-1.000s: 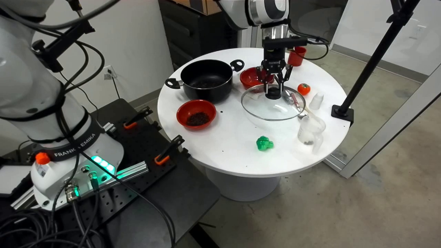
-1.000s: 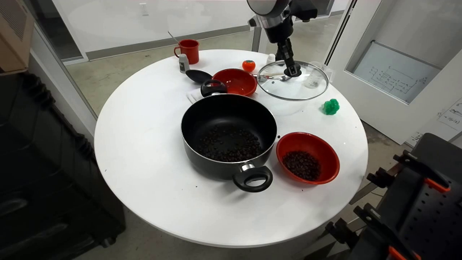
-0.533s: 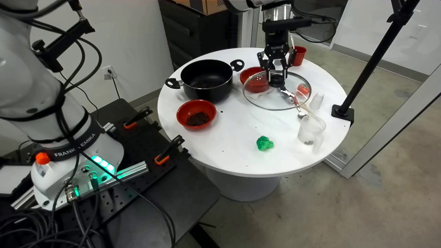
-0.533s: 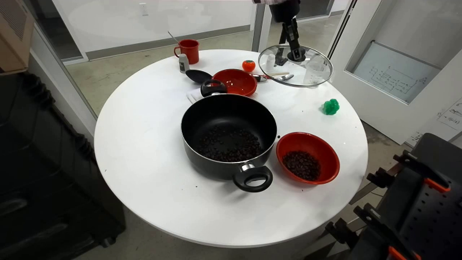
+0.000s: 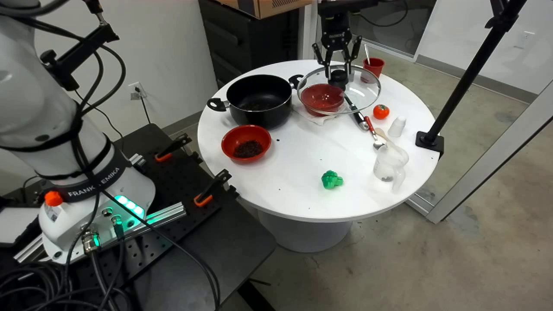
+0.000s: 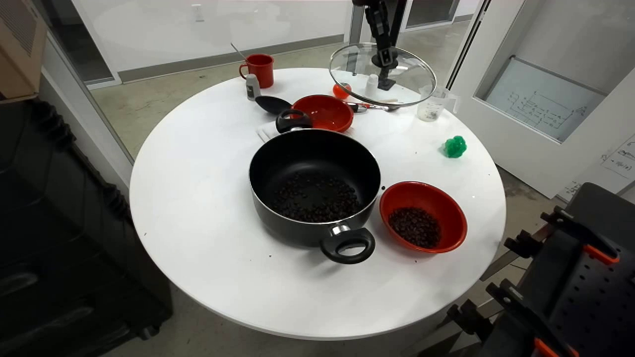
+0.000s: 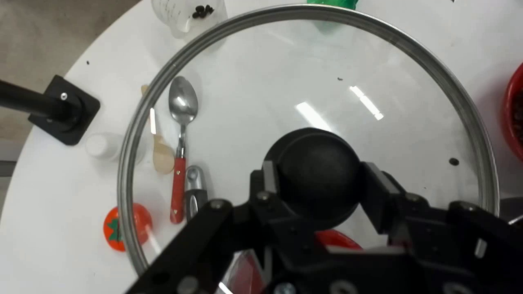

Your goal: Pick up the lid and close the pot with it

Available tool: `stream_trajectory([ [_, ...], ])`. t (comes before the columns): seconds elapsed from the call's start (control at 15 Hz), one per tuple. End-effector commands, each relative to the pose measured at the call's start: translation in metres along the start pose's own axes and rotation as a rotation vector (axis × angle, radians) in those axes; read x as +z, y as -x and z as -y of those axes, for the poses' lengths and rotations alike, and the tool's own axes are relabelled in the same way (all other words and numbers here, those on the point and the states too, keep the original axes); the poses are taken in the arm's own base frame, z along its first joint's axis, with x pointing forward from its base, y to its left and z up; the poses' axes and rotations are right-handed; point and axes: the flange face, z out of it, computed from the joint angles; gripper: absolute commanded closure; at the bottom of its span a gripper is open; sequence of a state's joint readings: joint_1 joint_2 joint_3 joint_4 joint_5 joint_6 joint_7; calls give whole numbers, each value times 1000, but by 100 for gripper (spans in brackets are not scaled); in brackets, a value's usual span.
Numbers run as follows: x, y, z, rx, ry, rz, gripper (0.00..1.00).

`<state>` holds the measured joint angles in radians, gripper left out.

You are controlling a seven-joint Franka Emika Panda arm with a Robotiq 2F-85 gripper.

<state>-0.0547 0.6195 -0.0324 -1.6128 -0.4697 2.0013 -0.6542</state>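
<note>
Your tool [image 5: 338, 72] is gripping the dark knob [image 7: 320, 179] of the glass lid [image 7: 310, 104], its two fingers [image 7: 269, 177] pressing in from opposite sides with only the knob parting them. You are holding the lid in the air above the worktop [image 6: 198, 223], off to one side of the pot [image 6: 315, 153]. That pot is standing upright with its mouth uncovered, and in an exterior view you are seeing dark beans [image 6: 337, 206] lying across its bottom. Just beside it, a red bowl [image 6: 421, 194] is holding more of these beans, while a second red bowl [image 6: 325, 111] is sitting near one of the pot's handles [image 6: 285, 124]. On the lid's side, a red-handled spoon [image 5: 370, 126] and a tomato [image 5: 381, 112] are lying near each other, with a small white container [image 5: 397, 126] standing close by. In the wrist view, the lid's metal rim [image 7: 126, 192] is cutting across the tomato. Near the worktop's edge, a clear measuring jug [image 5: 389, 157] is standing, a few dark beans showing inside it. Between the jug and the bowl of beans, a green piece [image 5: 331, 180] is lying. Farther round, a red mug [image 6: 260, 71] is holding a thin stick [image 5: 367, 54].
</note>
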Motion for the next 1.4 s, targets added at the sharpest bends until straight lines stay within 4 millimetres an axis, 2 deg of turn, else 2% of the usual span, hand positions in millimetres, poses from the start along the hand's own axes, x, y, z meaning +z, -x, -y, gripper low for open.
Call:
stream_trajectory([
  [0.0,-39,-11,25,-72,50,3,74],
  [0.27,-48,-38,66,-158,101,24,74],
  [0.47,-35,-48,109,-257,135,74,74],
  [0.73,-14,-49,168,-382,207,110,74],
  [0.93,-6,-47,203,-437,243,104,74],
  [1.33,-16,-44,254,-476,263,60,74],
])
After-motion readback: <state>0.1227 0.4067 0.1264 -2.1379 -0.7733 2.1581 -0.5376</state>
